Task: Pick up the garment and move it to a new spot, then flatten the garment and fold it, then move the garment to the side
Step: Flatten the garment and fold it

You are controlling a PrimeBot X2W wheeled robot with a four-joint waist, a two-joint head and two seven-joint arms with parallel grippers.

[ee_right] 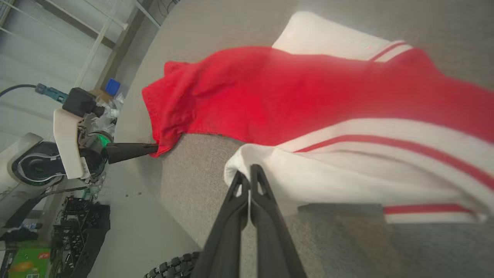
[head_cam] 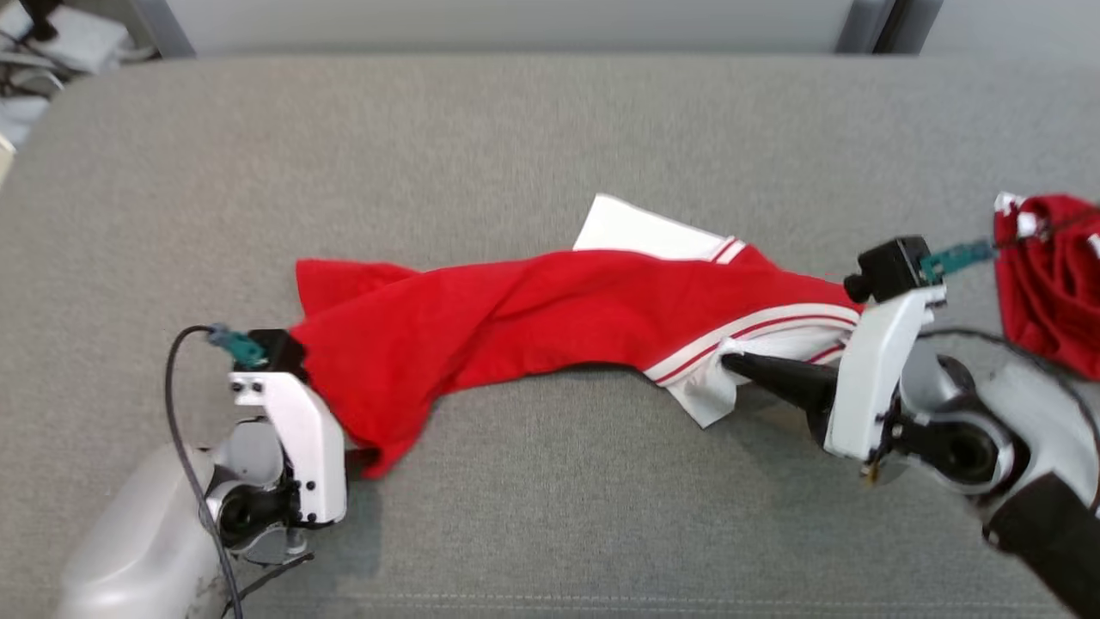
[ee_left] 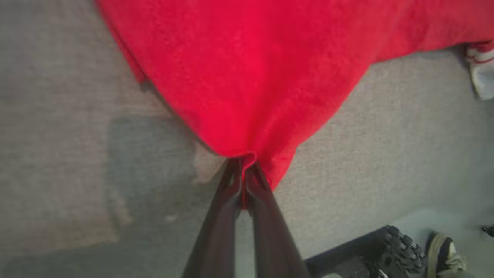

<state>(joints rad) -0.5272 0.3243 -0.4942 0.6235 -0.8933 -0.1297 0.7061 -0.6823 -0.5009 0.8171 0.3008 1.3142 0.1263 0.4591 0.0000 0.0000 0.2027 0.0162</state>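
On grey padded surface [head_cam: 516, 137]: garment [head_cam: 550, 318] stretched between both grippers, middle sagging. Grips: left gripper [ee_left: 242, 164] clamped on red hem; right gripper [ee_right: 250, 173] clamped on white striped edge. Judged step: flattening. Next: pull apart evenly, lower flat.

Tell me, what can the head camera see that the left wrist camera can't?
Head view: the right jaws pinching the garment's white striped end, and another red cloth heap at the far right. Left wrist view: the left jaws close up, shut on a red edge, plus a shoe and a knobbly black wheel below. Both: the red garment lying on the grey surface.
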